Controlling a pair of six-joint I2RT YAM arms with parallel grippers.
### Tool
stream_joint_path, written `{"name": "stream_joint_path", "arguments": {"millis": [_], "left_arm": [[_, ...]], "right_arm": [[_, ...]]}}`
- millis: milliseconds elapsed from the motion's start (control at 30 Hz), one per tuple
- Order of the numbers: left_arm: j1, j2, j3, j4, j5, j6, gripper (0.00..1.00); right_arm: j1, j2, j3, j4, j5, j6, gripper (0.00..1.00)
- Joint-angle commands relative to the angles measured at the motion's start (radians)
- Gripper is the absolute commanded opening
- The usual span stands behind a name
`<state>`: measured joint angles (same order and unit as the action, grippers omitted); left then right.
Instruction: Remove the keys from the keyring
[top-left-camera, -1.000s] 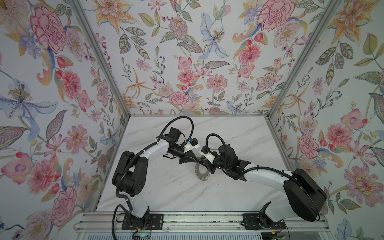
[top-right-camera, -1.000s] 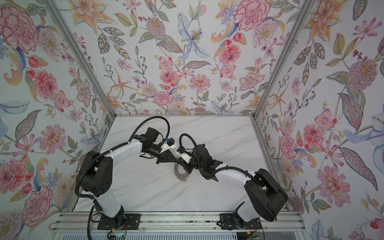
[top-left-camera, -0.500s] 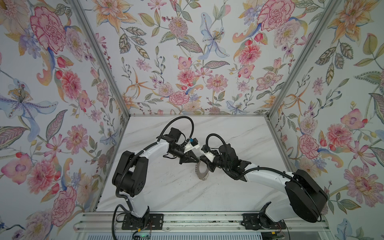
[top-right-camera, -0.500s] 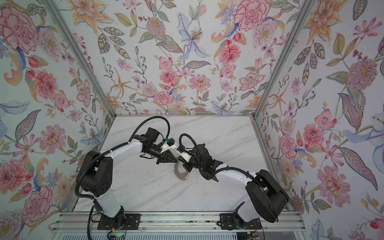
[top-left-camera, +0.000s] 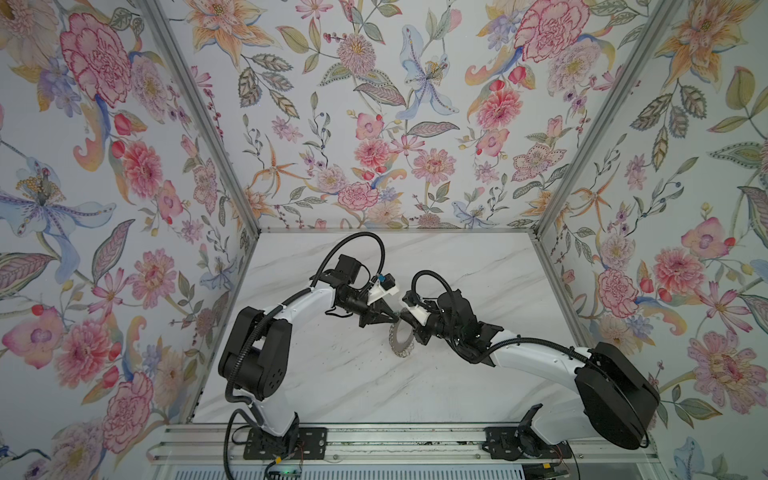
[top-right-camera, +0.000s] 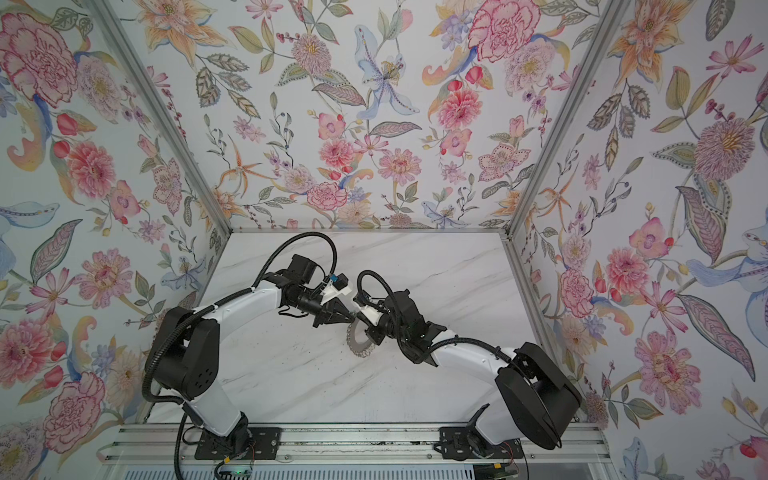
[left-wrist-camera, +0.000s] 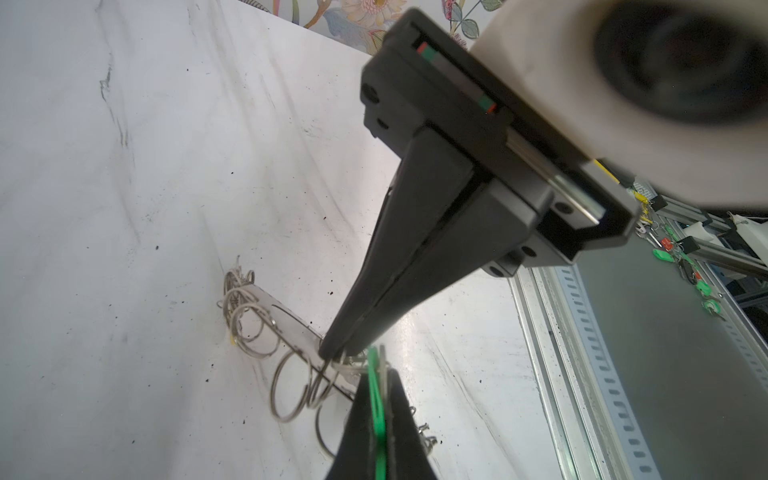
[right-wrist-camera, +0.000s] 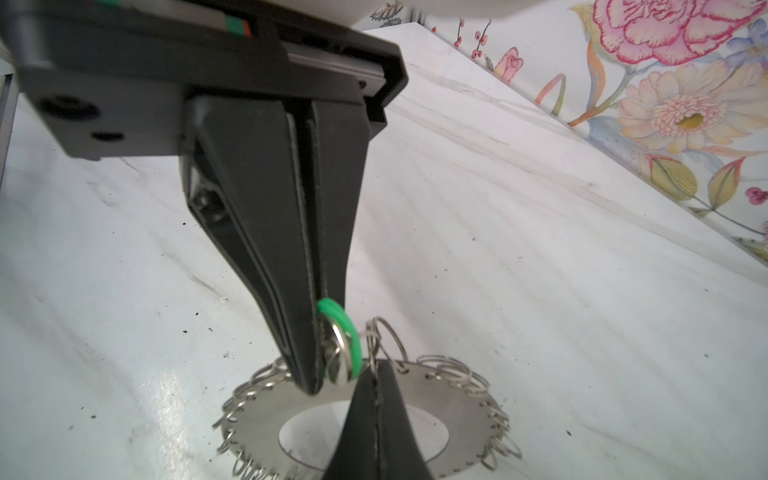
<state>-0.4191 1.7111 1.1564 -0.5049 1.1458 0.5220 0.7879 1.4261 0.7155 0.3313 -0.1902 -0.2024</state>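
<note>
White links join bulky black joints, with ribbed black cables and tapered black tool fingers.

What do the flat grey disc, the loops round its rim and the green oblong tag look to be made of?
The flat grey disc looks like brushed steel, matt sheen. Its wire loops: bright metal wire, glinting. The green tag: probably plastic, smooth, saturated, softly glossy.

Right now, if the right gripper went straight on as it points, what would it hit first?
Probably the keyring, just beyond the right gripper, which pinches one of its wire loops; the gap is unclear.
</note>
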Motion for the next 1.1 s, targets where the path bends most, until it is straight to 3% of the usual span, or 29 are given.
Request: {"name": "stream_joint_path", "arguments": {"millis": [0,133,533,800,1000,1067], "left_arm": [[0.008,-0.079,-0.065,0.185,-0.048,-0.165,0.00],[0.008,-0.131,-0.127,0.294,-0.048,-0.251,0.00],[0.003,-0.181,-0.182,0.331,-0.106,-0.280,0.00],[-0.016,-0.196,-0.170,0.330,-0.151,-0.263,0.00],[-0.076,-0.206,-0.148,0.273,-0.315,-0.189,0.00],[-0.099,-0.218,-0.160,0.288,-0.414,-0.174,0.00]], "right_arm": [[0.010,-0.029,-0.028,0.035,0.105,0.003,0.00],[0.021,-0.027,-0.030,0.037,0.183,-0.002,0.00],[0.079,-0.021,-0.061,0.129,0.358,-0.042,0.00],[0.089,-0.027,-0.071,0.143,0.388,-0.048,0.00],[0.082,-0.036,-0.071,0.141,0.353,-0.061,0.00],[0.081,-0.042,-0.070,0.133,0.338,-0.063,0.00]]}}
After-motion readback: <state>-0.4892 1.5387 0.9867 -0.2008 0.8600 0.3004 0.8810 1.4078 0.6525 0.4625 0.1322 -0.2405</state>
